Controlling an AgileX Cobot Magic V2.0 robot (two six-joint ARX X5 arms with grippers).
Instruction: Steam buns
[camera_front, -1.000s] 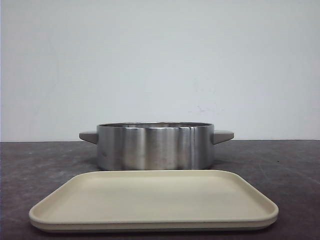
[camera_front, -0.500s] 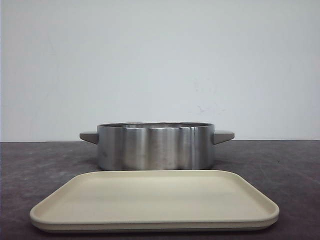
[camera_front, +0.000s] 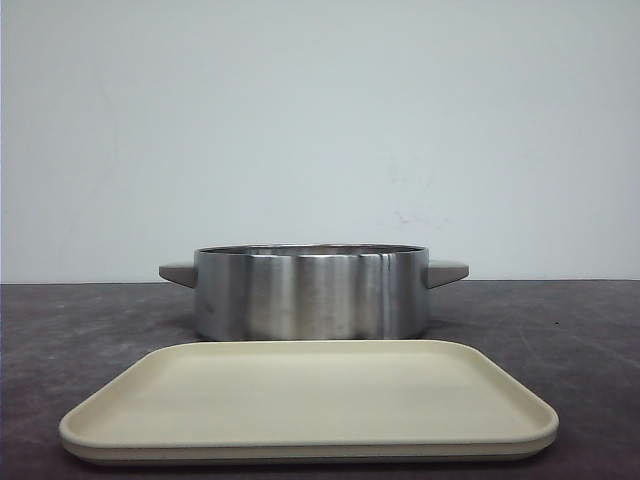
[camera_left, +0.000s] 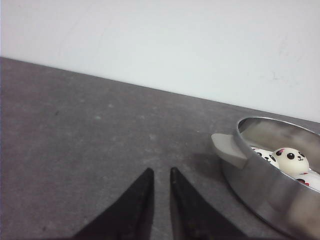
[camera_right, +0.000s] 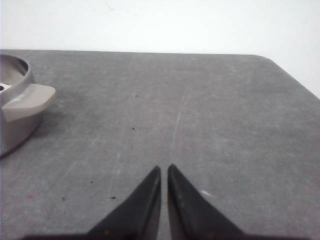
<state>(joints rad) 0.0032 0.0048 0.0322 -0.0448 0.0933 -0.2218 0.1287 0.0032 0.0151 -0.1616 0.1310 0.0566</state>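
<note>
A: Dark grey desk (camera_front: 80, 330), plain white wall (camera_front: 320, 120) behind. Steel pot (camera_front: 311, 293) with grey side handles sits mid-desk toward the far edge; beige tray (camera_front: 307, 399) lies flat at the near edge, just in front of the pot, bare.

B: Front view only gets the pot wall, rim hides the inside. Arms not visible there.

A: Left wrist view looks in: the buns (camera_left: 292, 159) are inside the pot, white domes, black panda eyes and nose. One clear, others partly cut by rim and frame.

B: Grippers?

A: Left gripper (camera_left: 159, 175) nearly closed, thin gap, holding nothing, over bare desk beside the pot. Right gripper (camera_right: 164, 171) same, tips almost touching, empty, pot handle (camera_right: 29, 100) off to its side.
</note>
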